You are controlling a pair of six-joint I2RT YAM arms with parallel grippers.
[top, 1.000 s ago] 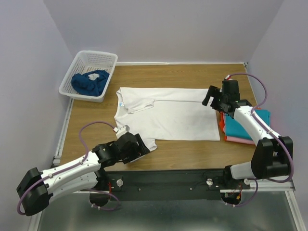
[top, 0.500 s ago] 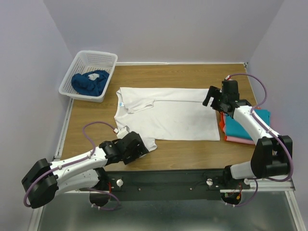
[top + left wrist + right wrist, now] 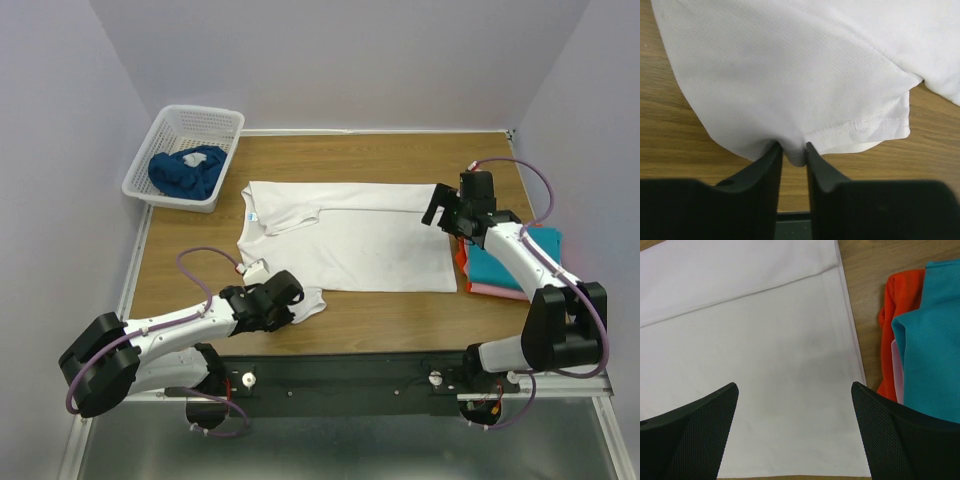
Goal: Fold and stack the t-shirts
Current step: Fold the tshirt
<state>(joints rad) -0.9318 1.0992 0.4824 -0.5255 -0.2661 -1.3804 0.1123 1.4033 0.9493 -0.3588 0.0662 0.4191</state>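
One white t-shirt (image 3: 350, 245) lay flat on the tabletop (image 3: 400, 160) for folding; the left end effector (image 3: 793, 152) pinched its near sleeve, likely to fold it inward, while the right end effector (image 3: 792, 395) hung wide open above its hem

The top external camera looks down from above and behind the near edge of the table (image 3: 400, 155), taking in its whole top. The left wrist camera sits very close, looking along the left gripper (image 3: 793, 150) at one sleeve of the white t-shirt (image 3: 790, 75). The right wrist camera looks down from higher, past the right gripper (image 3: 794, 387), at that shirt's hem edge and the folded stack (image 3: 930, 340), both also visible overhead.
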